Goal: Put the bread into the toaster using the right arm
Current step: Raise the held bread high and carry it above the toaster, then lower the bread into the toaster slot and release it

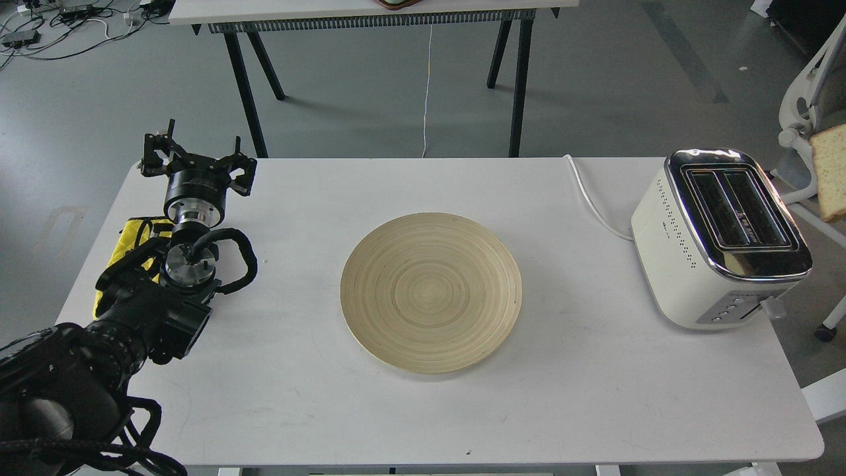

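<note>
Cream-white, the toaster (710,241) sits at the right end of my white table (595,396), its 2 black slots empty, its white cord (591,201) trailing back. Bread (831,173) shows at the right frame edge, above and beyond the toaster; what holds it is out of view. My left gripper (197,147) has its fingers spread wide, beside a yellow cloth (135,238). A bamboo plate (431,292) lies bare mid-table.

Only the left arm (132,311) is seen, entering from the seven o'clock corner and reaching toward eleven o'clock. Its silver wrist rings (193,215) are stacked in line, with a black cable loop (241,254) curled beside them. The left hand (197,149) is held at the far end, its two fingers spread wide apart with nothing between them.
</note>
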Action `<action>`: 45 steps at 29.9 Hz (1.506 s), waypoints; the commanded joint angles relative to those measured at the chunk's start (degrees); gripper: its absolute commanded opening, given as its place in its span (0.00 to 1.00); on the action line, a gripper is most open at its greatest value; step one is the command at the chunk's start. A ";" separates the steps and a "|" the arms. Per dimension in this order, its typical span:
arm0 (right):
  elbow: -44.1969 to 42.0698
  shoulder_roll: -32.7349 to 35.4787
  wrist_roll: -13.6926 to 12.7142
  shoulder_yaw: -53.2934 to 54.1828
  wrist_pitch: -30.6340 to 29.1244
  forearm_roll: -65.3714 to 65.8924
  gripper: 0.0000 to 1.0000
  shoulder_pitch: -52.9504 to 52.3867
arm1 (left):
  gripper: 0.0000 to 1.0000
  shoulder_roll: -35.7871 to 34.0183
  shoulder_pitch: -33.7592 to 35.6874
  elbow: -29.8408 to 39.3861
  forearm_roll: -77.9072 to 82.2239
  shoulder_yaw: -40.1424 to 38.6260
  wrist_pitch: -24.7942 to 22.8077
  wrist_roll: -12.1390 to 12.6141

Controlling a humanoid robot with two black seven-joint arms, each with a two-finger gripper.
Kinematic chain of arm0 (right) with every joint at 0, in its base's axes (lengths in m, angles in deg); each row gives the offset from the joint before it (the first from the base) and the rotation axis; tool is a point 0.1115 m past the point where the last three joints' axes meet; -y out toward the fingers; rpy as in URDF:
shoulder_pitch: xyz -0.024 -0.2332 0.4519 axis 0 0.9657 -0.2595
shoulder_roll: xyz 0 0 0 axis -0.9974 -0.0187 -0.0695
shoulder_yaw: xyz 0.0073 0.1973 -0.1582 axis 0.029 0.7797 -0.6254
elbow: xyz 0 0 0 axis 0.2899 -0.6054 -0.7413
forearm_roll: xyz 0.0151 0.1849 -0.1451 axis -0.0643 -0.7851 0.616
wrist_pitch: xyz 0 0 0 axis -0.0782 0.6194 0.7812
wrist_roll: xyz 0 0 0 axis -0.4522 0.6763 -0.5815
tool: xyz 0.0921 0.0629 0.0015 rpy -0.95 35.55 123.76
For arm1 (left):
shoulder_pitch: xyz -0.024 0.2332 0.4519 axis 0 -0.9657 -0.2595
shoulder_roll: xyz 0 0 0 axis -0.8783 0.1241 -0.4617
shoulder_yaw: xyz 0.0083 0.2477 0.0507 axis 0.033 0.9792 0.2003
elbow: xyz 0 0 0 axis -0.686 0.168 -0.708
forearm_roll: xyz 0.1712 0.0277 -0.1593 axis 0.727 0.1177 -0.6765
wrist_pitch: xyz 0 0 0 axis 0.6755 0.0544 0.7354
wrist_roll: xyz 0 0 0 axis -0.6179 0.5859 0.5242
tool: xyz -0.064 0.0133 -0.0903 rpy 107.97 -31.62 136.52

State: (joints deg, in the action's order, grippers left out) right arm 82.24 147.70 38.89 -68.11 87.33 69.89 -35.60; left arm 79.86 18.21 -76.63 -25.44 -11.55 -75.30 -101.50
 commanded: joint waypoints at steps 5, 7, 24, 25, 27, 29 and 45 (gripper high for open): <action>-4.72 -7.00 -0.63 -0.19 0.00 -0.10 0.00 0.00 | 1.00 0.03 0.07 0.02 0.00 0.00 0.00 0.00; -5.08 -7.80 -0.63 -0.19 0.00 -0.10 0.00 0.00 | 1.00 0.03 0.07 0.02 0.00 0.00 0.00 0.00; -9.38 -14.39 -0.63 -0.19 0.00 -0.10 0.00 -0.35 | 1.00 0.03 -0.02 0.02 -0.09 0.00 0.00 0.00; -9.47 -14.65 -0.63 -0.28 0.00 -0.10 0.00 -0.35 | 1.00 0.03 -0.02 0.02 0.00 0.00 0.00 0.00; -9.56 -15.10 -0.63 -0.28 0.00 -0.18 0.00 -0.35 | 1.00 0.03 0.07 0.02 -0.09 0.00 0.00 0.00; -9.74 -15.53 -0.63 -0.54 0.00 -0.18 0.00 -0.35 | 1.00 0.03 -0.02 0.02 0.00 0.00 0.00 0.00; -12.29 -17.12 -0.55 -3.44 0.00 -0.27 0.11 -0.08 | 1.00 0.03 -0.02 0.02 0.00 0.00 0.00 0.00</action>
State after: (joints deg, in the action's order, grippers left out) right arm 70.22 130.94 38.26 -70.96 87.33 69.63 -35.77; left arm 79.89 18.21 -76.60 -25.47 -11.55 -75.30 -101.55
